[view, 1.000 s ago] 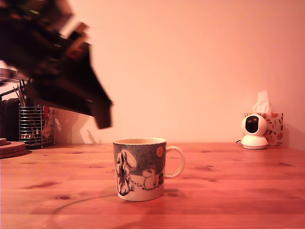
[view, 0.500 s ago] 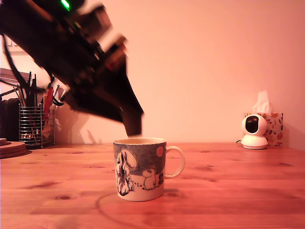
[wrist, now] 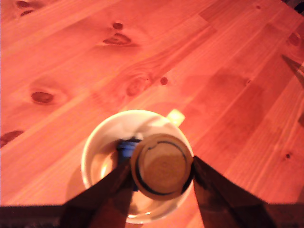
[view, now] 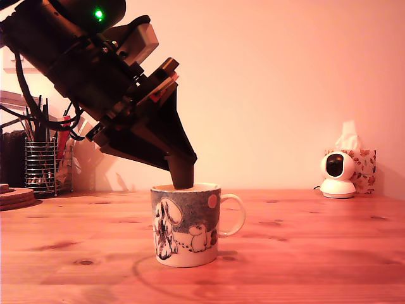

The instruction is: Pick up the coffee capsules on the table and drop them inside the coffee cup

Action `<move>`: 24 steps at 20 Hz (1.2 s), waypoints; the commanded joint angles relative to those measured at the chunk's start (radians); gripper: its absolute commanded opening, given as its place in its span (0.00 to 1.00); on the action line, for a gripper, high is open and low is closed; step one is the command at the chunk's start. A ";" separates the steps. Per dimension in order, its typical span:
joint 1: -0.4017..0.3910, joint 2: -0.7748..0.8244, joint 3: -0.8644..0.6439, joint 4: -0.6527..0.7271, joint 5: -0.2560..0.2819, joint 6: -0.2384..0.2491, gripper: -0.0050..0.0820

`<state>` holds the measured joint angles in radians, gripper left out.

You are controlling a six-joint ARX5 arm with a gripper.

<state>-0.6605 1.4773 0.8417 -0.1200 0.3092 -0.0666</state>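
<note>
The coffee cup [view: 185,225] is a cream mug with a grey-blue cartoon band, standing mid-table with its handle toward the exterior view's right. My gripper [view: 183,177] hangs tilted over it, its tips a little above the rim. In the wrist view the two dark fingers [wrist: 118,178] clamp a coffee capsule [wrist: 162,164]. The capsule's round pale lid faces the camera, directly above the cup's opening [wrist: 102,142]. A small blue shape [wrist: 127,145] shows just behind the capsule inside the cup; I cannot tell what it is.
A wire utensil holder [view: 41,166] and a wooden disc [view: 14,196] stand at the exterior view's far left. A small white camera [view: 337,174] and a floral tissue box [view: 363,166] sit at the back right. Bare wooden tabletop [view: 304,253] surrounds the cup.
The arm has swung from the exterior view's left toward the right and downward. The fingertips now sit a little above the cup's rim instead of up and to its left.
</note>
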 commanded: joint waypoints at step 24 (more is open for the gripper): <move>-0.010 0.011 0.011 0.003 -0.029 0.042 0.79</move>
<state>-0.6678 1.4773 0.8417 -0.1207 0.2817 -0.0330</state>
